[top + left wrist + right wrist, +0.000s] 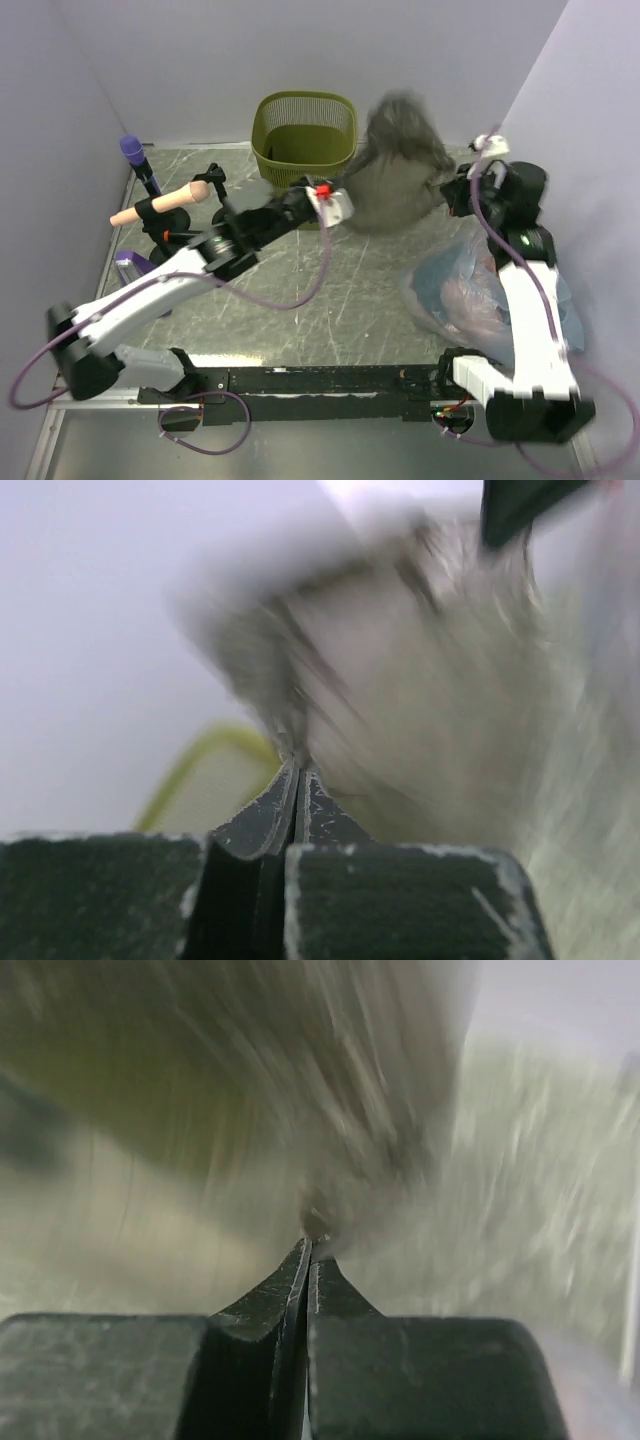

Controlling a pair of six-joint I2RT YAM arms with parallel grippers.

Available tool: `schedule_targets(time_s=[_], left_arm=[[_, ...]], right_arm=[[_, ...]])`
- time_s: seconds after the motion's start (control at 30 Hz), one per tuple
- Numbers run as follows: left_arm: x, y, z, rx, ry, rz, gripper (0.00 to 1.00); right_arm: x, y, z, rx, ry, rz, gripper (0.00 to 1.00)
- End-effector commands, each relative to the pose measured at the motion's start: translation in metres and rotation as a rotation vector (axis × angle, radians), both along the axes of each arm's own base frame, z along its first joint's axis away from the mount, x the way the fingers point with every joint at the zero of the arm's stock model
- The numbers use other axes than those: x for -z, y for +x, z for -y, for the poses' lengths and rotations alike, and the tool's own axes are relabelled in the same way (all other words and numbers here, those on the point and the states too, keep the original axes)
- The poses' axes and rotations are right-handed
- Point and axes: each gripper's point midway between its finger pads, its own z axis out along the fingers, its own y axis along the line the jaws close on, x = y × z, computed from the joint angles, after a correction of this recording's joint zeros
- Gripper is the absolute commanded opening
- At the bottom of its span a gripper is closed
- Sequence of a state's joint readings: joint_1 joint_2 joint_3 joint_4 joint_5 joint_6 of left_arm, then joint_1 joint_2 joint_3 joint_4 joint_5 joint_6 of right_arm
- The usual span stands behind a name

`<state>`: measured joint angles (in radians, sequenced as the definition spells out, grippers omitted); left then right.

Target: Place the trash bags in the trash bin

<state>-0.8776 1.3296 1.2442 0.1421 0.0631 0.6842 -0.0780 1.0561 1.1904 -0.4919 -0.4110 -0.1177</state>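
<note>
The dark grey translucent trash bag (398, 170) hangs blurred in the air between both arms, just right of the olive-green slatted trash bin (305, 135) at the back. My left gripper (340, 205) is shut on the bag's left edge; in the left wrist view its fingertips (297, 765) pinch the plastic (400, 680), with the bin's rim (200, 755) behind. My right gripper (452, 190) is shut on the bag's right edge; in the right wrist view it (310, 1245) pinches the blurred bag (300, 1080).
A clear bluish bag (470, 290) with pinkish contents lies on the table at the right under the right arm. A stand with a purple-tipped tool (133, 152) and a tan handle (165, 203) is at the left. Walls close both sides.
</note>
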Motion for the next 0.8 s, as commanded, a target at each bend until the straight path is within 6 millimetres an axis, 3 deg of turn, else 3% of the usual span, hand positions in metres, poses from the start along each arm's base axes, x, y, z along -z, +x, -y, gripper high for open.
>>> schedule_targets(time_s=[0.0,0.3,0.37,0.47,0.53,0.57,0.63,0.7,0.77], left_arm=[[-0.098,-0.041,-0.027,0.044,-0.248,-0.018,0.01],[-0.095,-0.032,-0.024,0.006,-0.314,-0.137,0.01],[-0.092,-0.022,-0.023,-0.038,-0.322,-0.156,0.01],[-0.089,-0.011,-0.016,-0.058,-0.294,-0.132,0.01],[-0.091,0.0,-0.01,-0.066,-0.27,-0.074,0.01],[-0.094,0.01,-0.009,-0.083,-0.261,-0.034,0.01],[-0.118,0.031,-0.013,-0.132,-0.282,0.068,0.01],[-0.144,0.056,-0.017,-0.183,-0.303,0.141,0.01],[-0.183,0.073,-0.028,-0.239,-0.365,0.219,0.01]], right_arm=[[-0.166,-0.064,-0.025,-0.088,0.057,0.512,0.0],[-0.157,-0.069,-0.014,-0.014,0.049,0.492,0.0],[-0.158,-0.065,-0.01,0.0,0.039,0.491,0.0],[-0.155,-0.049,-0.002,0.035,0.0,0.472,0.0],[-0.148,-0.021,0.011,0.082,-0.041,0.446,0.0],[-0.157,-0.012,0.015,0.095,-0.063,0.464,0.0],[-0.178,0.012,0.022,0.111,-0.109,0.509,0.0],[-0.22,0.023,0.023,0.112,-0.13,0.592,0.0],[-0.268,0.024,0.019,0.088,-0.152,0.709,0.0]])
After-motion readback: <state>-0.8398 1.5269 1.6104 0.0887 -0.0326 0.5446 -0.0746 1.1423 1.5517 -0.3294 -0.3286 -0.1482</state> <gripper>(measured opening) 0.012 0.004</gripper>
